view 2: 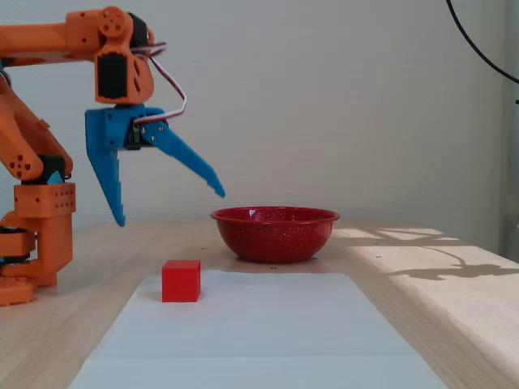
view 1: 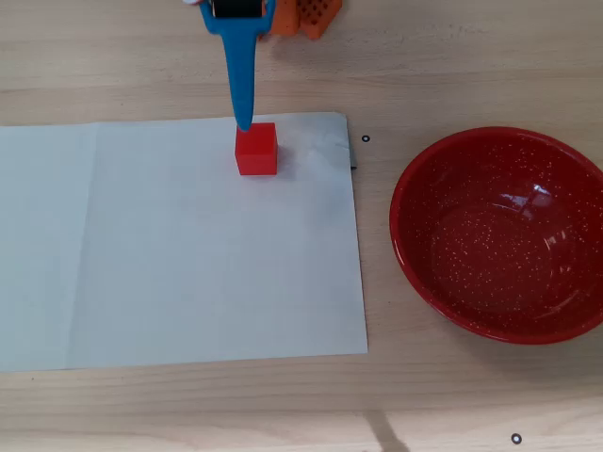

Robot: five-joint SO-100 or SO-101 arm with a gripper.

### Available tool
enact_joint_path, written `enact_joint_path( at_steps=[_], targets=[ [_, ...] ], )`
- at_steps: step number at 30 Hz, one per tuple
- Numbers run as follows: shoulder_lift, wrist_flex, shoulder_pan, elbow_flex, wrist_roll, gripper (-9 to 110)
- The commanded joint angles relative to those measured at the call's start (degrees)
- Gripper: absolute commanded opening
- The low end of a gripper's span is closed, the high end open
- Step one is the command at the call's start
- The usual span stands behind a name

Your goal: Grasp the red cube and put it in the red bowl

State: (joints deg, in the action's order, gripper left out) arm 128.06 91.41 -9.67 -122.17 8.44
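The red cube (view 1: 256,151) sits on a white paper sheet, near its far edge in the overhead view; it also shows in the fixed view (view 2: 181,281). The red bowl (view 1: 452,254) stands empty on the wood table to the right of the sheet, and in the fixed view (view 2: 274,235) it is behind the cube. My blue gripper (view 2: 170,207) is wide open and empty, hanging well above the table over the cube. In the overhead view the gripper (view 1: 236,71) shows one long finger whose tip lines up with the cube's far edge.
The white paper sheet (view 1: 188,273) covers the left and middle of the table. The orange arm base (view 2: 32,235) stands at the left of the fixed view and shows at the top edge of the overhead view (view 1: 311,14). Small black marks dot the wood.
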Motion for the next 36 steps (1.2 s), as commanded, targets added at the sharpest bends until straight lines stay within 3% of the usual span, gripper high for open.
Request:
enact_joint_path(
  at_steps=[1,36],
  targets=[
    [-0.7,-2.46,-1.67,2.81,0.35,59],
    [-17.93,-29.09,3.52,-8.17,-1.58,58]
  ],
)
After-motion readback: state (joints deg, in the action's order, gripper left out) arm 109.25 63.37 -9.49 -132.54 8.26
